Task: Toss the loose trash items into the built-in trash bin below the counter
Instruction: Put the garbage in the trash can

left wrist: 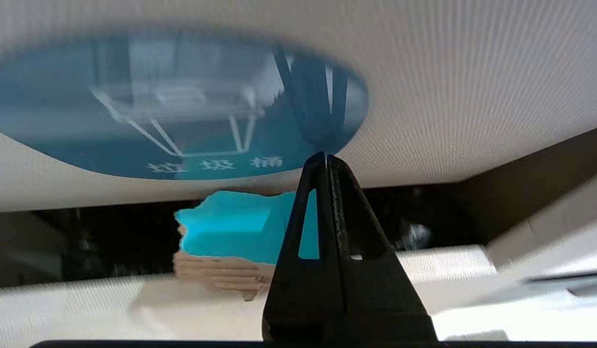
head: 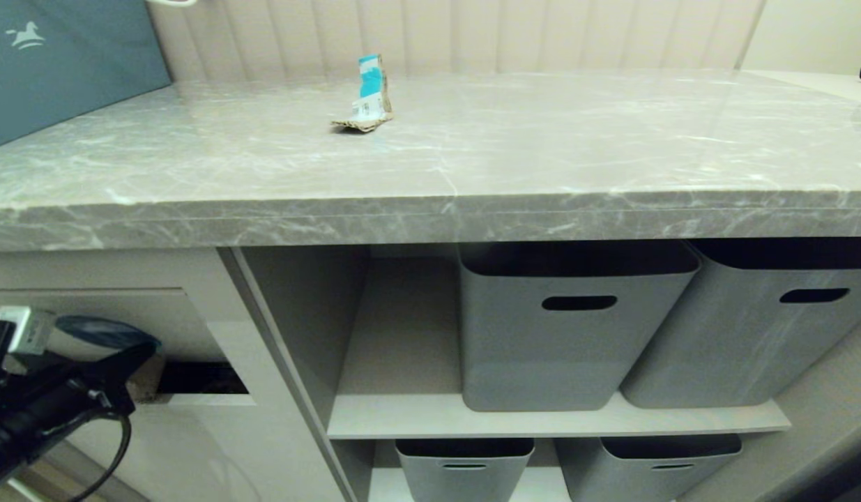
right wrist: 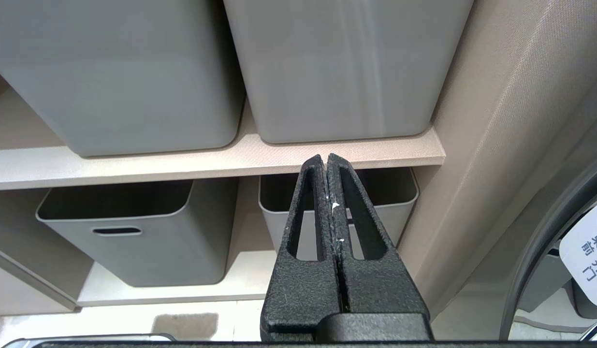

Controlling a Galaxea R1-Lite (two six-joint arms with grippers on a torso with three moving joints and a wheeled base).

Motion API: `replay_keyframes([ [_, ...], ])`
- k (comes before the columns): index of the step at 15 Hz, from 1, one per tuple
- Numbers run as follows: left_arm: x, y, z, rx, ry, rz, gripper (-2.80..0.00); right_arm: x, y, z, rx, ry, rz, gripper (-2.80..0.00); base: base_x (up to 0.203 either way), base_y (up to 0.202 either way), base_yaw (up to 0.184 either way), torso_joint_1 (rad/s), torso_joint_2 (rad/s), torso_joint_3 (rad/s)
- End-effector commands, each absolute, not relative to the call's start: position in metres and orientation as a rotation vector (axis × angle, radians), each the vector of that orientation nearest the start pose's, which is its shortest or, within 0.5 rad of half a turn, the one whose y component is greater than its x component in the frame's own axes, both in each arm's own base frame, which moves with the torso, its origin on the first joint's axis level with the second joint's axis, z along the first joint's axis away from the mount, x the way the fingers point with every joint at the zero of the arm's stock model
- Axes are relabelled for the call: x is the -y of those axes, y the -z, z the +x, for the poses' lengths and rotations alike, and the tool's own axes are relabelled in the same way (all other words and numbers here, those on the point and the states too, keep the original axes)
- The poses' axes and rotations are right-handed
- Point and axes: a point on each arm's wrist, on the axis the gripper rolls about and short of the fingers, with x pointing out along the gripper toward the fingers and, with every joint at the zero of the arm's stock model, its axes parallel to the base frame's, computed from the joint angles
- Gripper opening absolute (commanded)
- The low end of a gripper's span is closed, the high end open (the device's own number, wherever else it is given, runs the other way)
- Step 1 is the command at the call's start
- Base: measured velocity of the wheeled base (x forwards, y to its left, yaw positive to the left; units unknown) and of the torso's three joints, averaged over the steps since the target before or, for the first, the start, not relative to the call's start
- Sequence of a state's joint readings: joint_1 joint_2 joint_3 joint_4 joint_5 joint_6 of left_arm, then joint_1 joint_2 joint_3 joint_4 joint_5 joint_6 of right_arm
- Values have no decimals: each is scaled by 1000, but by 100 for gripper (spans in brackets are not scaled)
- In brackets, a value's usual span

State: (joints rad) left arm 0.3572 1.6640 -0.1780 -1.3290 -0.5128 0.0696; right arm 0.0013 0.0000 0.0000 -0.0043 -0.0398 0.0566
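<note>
Teal-faced scrap [left wrist: 230, 227] sits in the bin flap [left wrist: 424, 87] opening; left gripper [left wrist: 326, 157] pressed together, holding it; printed carton piece [head: 369, 94] remains on counter [head: 542, 153].

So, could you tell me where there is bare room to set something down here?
The counter is bare right of the carton scrap. The shelf bay left of the grey baskets is free. The bin flap is crowded by the left gripper.

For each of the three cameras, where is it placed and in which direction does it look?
Head view: high, facing down at the counter; left gripper shows low on the left.
Left wrist view: behind the shut left gripper, facing the bin flap and a teal scrap.
Right wrist view: behind the shut right gripper, facing grey baskets.
Shared: head and left wrist views show the flap's blue sticker.
</note>
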Motion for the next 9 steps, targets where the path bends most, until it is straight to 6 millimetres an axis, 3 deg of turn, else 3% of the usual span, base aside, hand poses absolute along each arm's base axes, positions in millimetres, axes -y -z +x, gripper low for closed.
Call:
replay_keyframes([
  [1, -66, -118, 209, -122, 165, 9, -280, 1, -76, -23, 4, 38, 57, -280, 0, 0, 0, 0, 0, 0],
  [9, -66, -119, 213, -114, 169, 12, -280, 1, -76, -23, 4, 38, 57, -280, 0, 0, 0, 0, 0, 0],
])
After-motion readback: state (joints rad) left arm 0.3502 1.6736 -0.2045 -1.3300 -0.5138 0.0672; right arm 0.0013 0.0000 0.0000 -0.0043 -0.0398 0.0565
